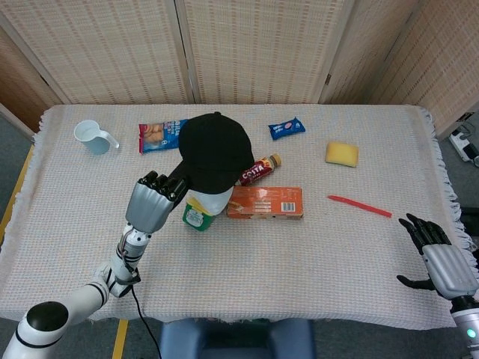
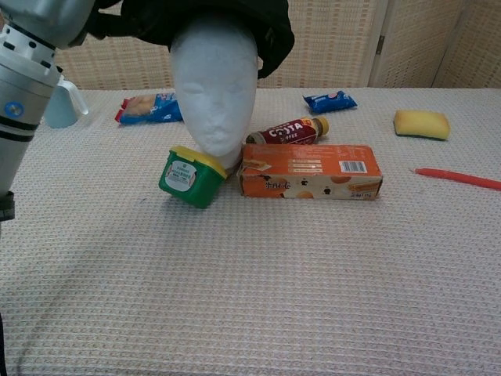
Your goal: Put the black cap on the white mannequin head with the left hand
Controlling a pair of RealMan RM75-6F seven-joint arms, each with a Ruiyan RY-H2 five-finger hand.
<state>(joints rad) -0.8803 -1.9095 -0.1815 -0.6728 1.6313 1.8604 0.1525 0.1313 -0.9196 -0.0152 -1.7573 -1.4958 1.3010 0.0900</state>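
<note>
The black cap (image 1: 215,151) sits over the top of the white mannequin head (image 2: 214,98), whose face shows below the cap's edge (image 2: 270,43) in the chest view. My left hand (image 1: 153,203) grips the cap's brim at its left side; in the chest view that hand (image 2: 43,17) is at the top left corner. From above, the cap hides most of the mannequin head (image 1: 209,200). My right hand (image 1: 440,261) hovers open at the table's right front corner, far from both.
A green tub (image 1: 196,218) and an orange carton (image 1: 265,203) lie against the mannequin's base, a Costa bottle (image 1: 259,170) behind them. A blue mug (image 1: 93,137), snack packets (image 1: 160,134) (image 1: 287,128), a yellow sponge (image 1: 341,153) and a red stick (image 1: 359,206) are spread around.
</note>
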